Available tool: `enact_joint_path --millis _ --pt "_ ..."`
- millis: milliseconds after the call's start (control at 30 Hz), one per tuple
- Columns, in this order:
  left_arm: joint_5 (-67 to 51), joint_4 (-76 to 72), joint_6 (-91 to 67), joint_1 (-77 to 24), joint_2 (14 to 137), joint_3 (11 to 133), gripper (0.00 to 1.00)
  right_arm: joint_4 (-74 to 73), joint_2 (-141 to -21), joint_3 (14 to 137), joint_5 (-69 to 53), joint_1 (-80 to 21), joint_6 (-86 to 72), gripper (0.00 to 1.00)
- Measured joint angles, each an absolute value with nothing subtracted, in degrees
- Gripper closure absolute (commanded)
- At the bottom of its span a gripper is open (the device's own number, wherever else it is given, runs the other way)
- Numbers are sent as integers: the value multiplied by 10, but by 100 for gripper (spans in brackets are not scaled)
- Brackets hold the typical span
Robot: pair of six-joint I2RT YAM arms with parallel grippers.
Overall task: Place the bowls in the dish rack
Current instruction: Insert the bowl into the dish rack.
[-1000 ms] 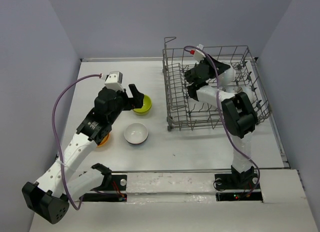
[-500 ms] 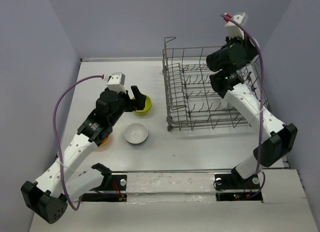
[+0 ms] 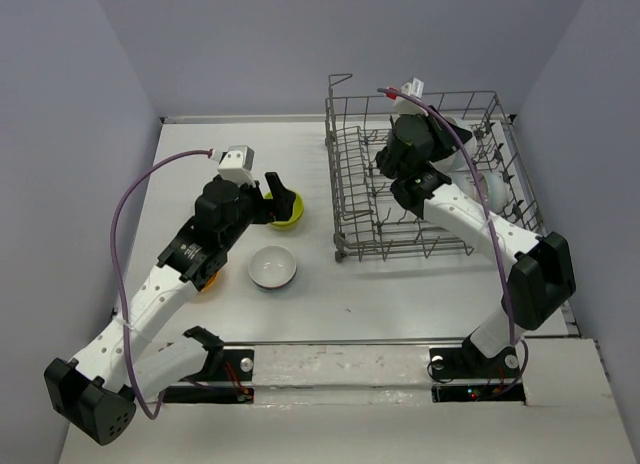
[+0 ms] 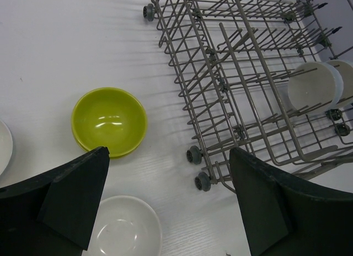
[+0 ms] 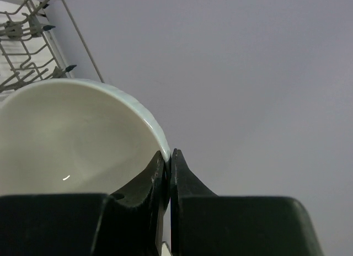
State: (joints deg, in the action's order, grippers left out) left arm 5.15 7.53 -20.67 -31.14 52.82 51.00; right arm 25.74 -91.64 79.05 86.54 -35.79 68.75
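Your right arm [image 3: 455, 204] has swung down from high behind the dish rack [image 3: 345, 199] to over its middle, and the right fingers [image 5: 149, 181] pinch the rim of a white bowl [image 5: 71, 134]. Your left fingers [image 4: 71, 195] stand spread over the lime bowl [image 4: 108, 121] on the worktop [image 4: 55, 46].

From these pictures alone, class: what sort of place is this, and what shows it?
Probably a robot test cell, not a home kitchen: plain grey walls box in a white table, two white-and-black robot arms are bolted at its near edge, and a grey wire dish rack sits on it.
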Motion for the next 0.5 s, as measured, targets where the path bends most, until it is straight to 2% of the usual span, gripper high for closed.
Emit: enact_joint_path --millis 267,400,500 --pt "50 75 -207 -311 533 510 1 164 -896 789 834 -373 560 99" --pt "49 75 -207 -311 536 510 1 -17 -888 851 766 -376 390 99" --pt "48 75 -207 -311 536 510 1 -98 -888 885 714 -376 307 99"
